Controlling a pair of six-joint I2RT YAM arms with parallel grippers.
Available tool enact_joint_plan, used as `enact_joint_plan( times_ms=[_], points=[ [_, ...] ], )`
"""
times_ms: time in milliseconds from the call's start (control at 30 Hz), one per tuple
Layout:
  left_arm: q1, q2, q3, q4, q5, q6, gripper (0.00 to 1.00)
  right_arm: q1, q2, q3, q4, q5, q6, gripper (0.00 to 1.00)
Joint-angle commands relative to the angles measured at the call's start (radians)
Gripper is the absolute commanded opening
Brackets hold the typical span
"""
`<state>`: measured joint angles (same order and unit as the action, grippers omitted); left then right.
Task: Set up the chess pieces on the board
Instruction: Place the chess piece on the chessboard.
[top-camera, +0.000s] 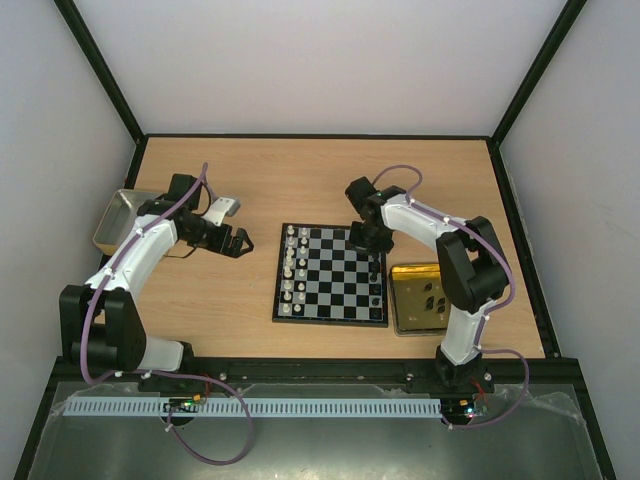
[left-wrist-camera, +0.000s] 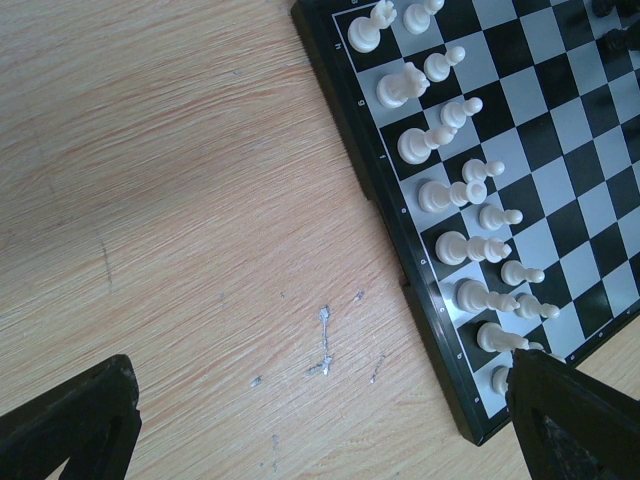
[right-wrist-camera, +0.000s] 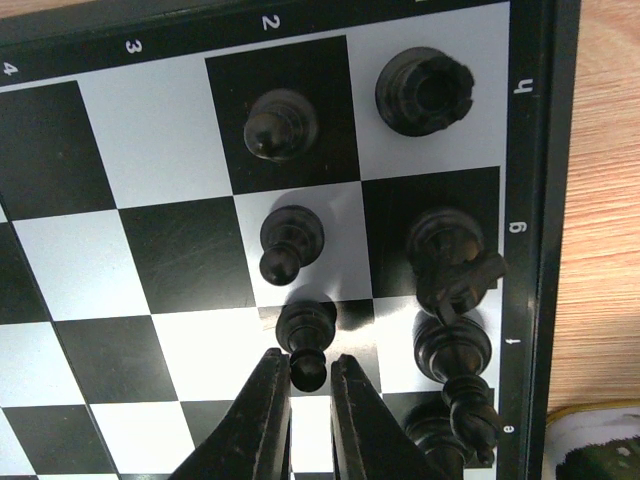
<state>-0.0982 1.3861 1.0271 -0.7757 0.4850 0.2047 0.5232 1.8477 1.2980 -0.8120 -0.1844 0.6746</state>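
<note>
The board (top-camera: 335, 290) lies in the middle of the table. White chess pieces (top-camera: 290, 270) stand in two files along its left side; the left wrist view shows them too (left-wrist-camera: 440, 190). Black pieces (top-camera: 376, 285) stand along its right side. My right gripper (right-wrist-camera: 309, 385) is down over the board (right-wrist-camera: 150, 150), its jaws closed on the head of a black pawn (right-wrist-camera: 306, 335) that stands on a dark square. A rook (right-wrist-camera: 423, 90), a knight (right-wrist-camera: 450, 260) and a bishop (right-wrist-camera: 455, 350) stand beside it. My left gripper (top-camera: 240, 242) is open and empty above the bare table, left of the board (left-wrist-camera: 560, 130).
A gold tin (top-camera: 425, 298) lies right of the board, its corner visible in the right wrist view (right-wrist-camera: 600, 445). A silver tray (top-camera: 118, 220) sits at the far left beside my left arm. Scratch marks (left-wrist-camera: 325, 345) show on the wood under my left gripper.
</note>
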Motion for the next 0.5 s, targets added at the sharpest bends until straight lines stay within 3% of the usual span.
enact_joint_plan(
  times_ms=[0, 467],
  points=[
    [-0.006, -0.007, -0.006, -0.012, 0.003, 0.001, 0.99, -0.004, -0.018, -0.019, -0.03, 0.017, -0.011, 0.1],
    [-0.006, -0.021, -0.009, -0.008, 0.0, -0.003, 0.99, -0.003, 0.049, 0.066, -0.036, 0.02, -0.022, 0.12]
  ],
)
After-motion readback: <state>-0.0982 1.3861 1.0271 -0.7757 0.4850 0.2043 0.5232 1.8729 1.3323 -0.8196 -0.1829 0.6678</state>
